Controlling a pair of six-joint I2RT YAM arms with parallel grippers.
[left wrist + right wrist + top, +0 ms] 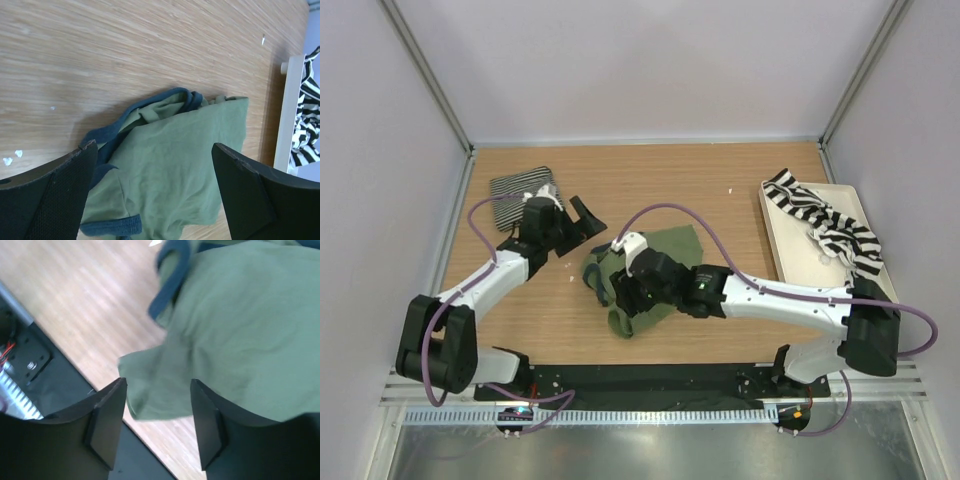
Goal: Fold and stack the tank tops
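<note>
The olive green tank top (670,252) lies crumpled mid-table, blue-trimmed straps bunched at its left; it also fills the left wrist view (175,165) and the right wrist view (240,330). My right gripper (625,297) (159,382) hovers open over its near corner, jaws apart, nothing pinched. My left gripper (582,220) (154,147) is wide open, left of and above the green top. The pinstriped tank top (525,185) lies folded at the back left. The broad-striped tank top (825,225) (307,120) is heaped on the cream tray (800,265) (287,115).
The tray stands along the table's right edge. A black mounting plate (650,380) (30,355) runs along the near edge, just in front of the green top's corner. Grey walls enclose the table on three sides. A few white specks (12,157) dot the wood.
</note>
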